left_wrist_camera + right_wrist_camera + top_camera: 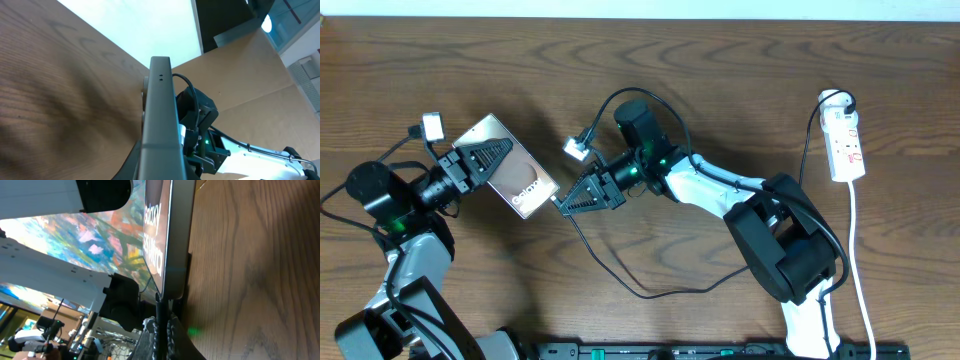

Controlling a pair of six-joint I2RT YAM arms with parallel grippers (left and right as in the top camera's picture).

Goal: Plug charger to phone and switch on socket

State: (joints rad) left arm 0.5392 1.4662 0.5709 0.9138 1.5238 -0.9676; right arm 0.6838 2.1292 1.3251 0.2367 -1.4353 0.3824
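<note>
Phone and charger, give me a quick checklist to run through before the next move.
1. Phone gripped by the left hand: ok, shut on it.
2. Charger tip gripped by the right hand: ok, shut on it.
3. Tip lined up with the phone's bottom edge: not yet, it is at the corner in the right wrist view.
4. Tip fully seated: not yet, it is not lined up.
5. Cable slack: ok, it loops loose on the table.
6. Socket switched on: cannot tell, too small; neither hand is near it.
</note>
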